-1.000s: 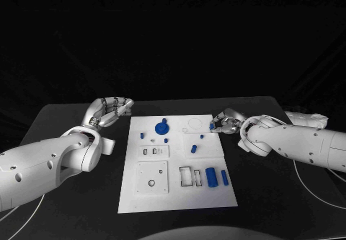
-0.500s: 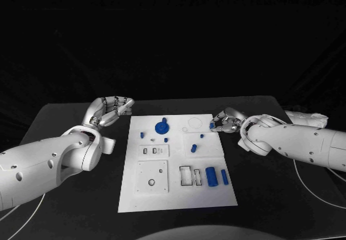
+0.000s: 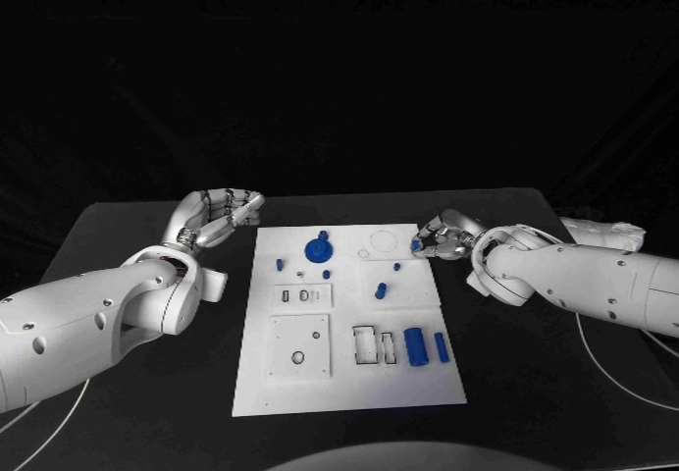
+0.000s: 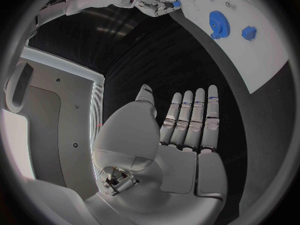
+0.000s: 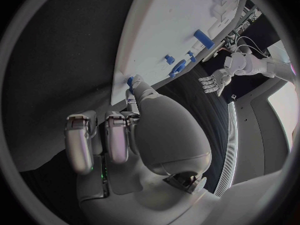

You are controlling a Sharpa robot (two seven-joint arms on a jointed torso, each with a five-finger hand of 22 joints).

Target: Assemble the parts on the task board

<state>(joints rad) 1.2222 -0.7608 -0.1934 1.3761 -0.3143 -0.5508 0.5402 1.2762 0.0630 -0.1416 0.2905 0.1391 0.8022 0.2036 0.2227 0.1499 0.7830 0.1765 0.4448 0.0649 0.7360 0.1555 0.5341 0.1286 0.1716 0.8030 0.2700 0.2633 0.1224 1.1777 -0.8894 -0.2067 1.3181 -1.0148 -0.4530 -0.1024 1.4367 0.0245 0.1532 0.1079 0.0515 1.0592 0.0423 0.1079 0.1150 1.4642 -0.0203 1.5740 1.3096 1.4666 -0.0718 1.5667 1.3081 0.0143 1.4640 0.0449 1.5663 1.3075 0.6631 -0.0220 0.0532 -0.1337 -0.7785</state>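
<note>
The task board (image 3: 346,383) lies mid-table with blue parts (image 3: 415,346) on it. At its 2 o'clock edge the right hand (image 3: 439,241) pinches a small blue part (image 3: 418,246). At 10 o'clock the left hand (image 3: 220,218) hangs off the board, fingers partly curled and side by side, holding nothing.

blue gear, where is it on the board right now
In the head view the blue gear sits on the far part of the task board, toward the left hand, with a small blue part beside it.
</note>
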